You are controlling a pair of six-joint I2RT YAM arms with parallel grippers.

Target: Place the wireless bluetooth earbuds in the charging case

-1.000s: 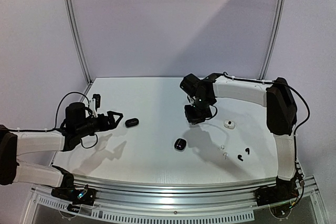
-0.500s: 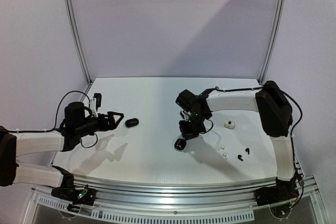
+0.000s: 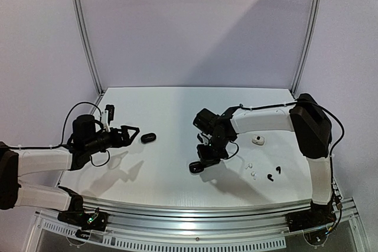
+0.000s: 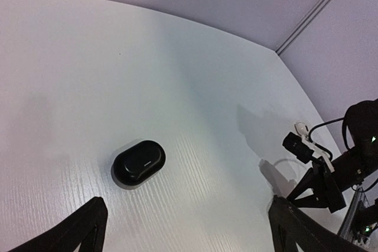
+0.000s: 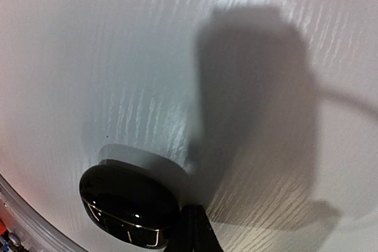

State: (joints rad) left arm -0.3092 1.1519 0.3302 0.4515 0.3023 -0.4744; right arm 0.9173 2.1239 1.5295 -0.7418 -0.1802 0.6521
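The white table (image 3: 171,110) offers open room behind and between the arms. The right gripper (image 5: 190,223) is pressed fully together, holding nothing. Its tips, cut off at the wrist view's lower edge, sit just beside a glossy black case (image 5: 129,205); whether they touch is unclear. The left gripper (image 3: 132,130) gapes wide and empty near a matte black case (image 4: 139,162). A white case (image 3: 257,140) sits further right. Toward the front right edge, two white earbuds (image 3: 251,168) and two black earbuds (image 3: 270,176) lie loose on the table, showing only as specks.
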